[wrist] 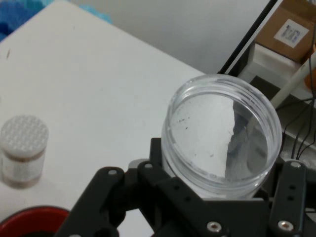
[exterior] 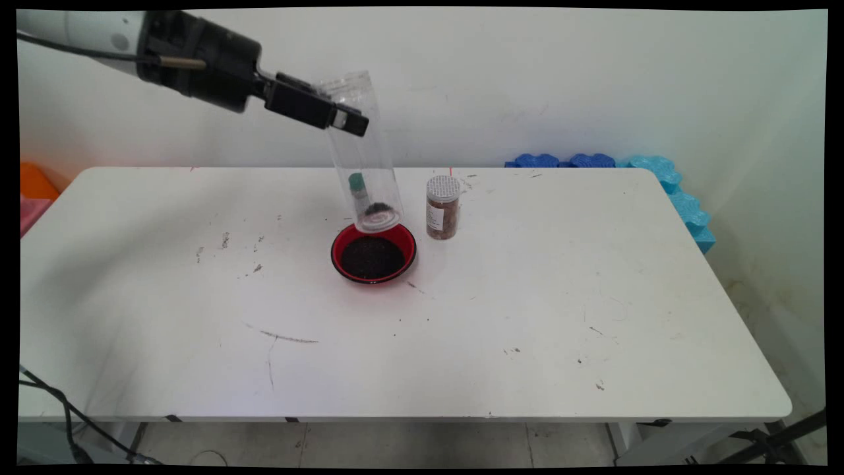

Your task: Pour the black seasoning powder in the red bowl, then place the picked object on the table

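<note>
While the arm reaches in from the upper left of the main view, its black pincer (exterior: pixel 339 113) is clamped around a tall clear plastic jar (exterior: pixel 362 155), holding it well above the white table (exterior: pixel 527 316). The jar is see-through with smooth straight walls and no lid. It is tilted, its open threaded mouth up beside the pincer and its base angled down. A little dark granular material lies at the bottom of the jar, and a small green object shows through its wall just above that. In the hand view the jar's round open mouth (wrist: pixel 222 136) faces the camera, with the pincer (wrist: pixel 217 197) closed against its sides from below; a few dark specks cling to the inner wall.

The jar's base hangs directly above the far rim of a red bowl (exterior: pixel 373 253), close to it; whether they touch cannot be told. The bowl sits near the middle of the table and is filled with dark granules. Just to the right of the bowl, and apart from it, stands a small upright spice jar (exterior: pixel 442 207) with a white perforated cap, a label and brownish contents. In the hand view that spice jar (wrist: pixel 23 150) appears at the left edge, with the bowl's red rim (wrist: pixel 32 219) at the bottom left corner.

Beyond the table's far right corner, well away from the bowl, blue foam mats (exterior: pixel 666 181) lean along the wall.
</note>
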You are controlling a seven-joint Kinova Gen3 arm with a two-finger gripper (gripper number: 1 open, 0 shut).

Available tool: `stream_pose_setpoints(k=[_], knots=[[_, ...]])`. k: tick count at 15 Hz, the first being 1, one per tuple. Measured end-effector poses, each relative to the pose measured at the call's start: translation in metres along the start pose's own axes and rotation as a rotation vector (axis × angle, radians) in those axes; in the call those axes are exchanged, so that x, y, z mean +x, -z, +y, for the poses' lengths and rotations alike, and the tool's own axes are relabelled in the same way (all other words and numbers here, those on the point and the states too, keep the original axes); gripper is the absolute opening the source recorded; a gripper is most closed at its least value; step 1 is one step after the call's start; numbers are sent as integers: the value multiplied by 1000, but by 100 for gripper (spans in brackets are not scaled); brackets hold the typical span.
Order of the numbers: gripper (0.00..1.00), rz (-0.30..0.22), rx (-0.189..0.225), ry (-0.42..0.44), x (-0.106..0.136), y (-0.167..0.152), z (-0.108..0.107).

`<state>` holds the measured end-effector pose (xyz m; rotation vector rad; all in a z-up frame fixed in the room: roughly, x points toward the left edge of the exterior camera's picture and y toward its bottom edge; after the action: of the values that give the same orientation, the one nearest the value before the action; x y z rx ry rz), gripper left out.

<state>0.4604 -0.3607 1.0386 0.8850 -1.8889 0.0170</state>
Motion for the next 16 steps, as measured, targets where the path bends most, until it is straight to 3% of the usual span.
stream_pose_setpoints(k=[9, 16], knots=[[0, 39, -5, -181, 16, 13, 52], [0, 18, 0, -314, -6, 1, 66]])
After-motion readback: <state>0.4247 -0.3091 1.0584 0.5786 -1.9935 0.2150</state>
